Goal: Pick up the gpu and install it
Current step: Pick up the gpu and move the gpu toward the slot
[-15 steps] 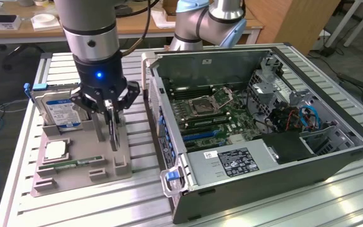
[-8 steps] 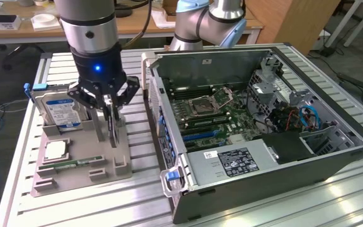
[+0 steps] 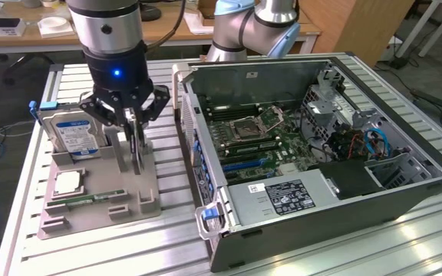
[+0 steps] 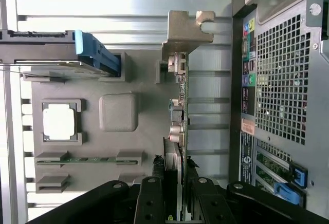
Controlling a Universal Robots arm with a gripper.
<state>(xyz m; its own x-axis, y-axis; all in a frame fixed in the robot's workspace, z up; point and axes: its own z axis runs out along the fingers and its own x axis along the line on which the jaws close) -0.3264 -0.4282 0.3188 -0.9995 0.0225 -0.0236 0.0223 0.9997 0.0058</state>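
The gpu (image 3: 137, 152) is a thin green card held on edge above the grey holder (image 3: 102, 213) at the exterior view's left. In the wrist view I see the gpu (image 4: 180, 95) edge-on, with its silver end bracket (image 4: 187, 26) at the far end. My gripper (image 3: 133, 123) comes down from above, its black fingers (image 4: 153, 193) pressed against both sides of the card's heatsink, so the gripper (image 4: 173, 183) is shut on the gpu. The card's lower edge hangs clear above the holder.
A blue-labelled hard drive (image 3: 71, 132), a CPU (image 3: 67, 181) and a memory stick (image 3: 90, 198) sit in the holder. The open computer case (image 3: 313, 144) lies just to the exterior view's right, its rear panel (image 4: 282, 80) close to the card. Another arm (image 3: 244, 29) stands behind.
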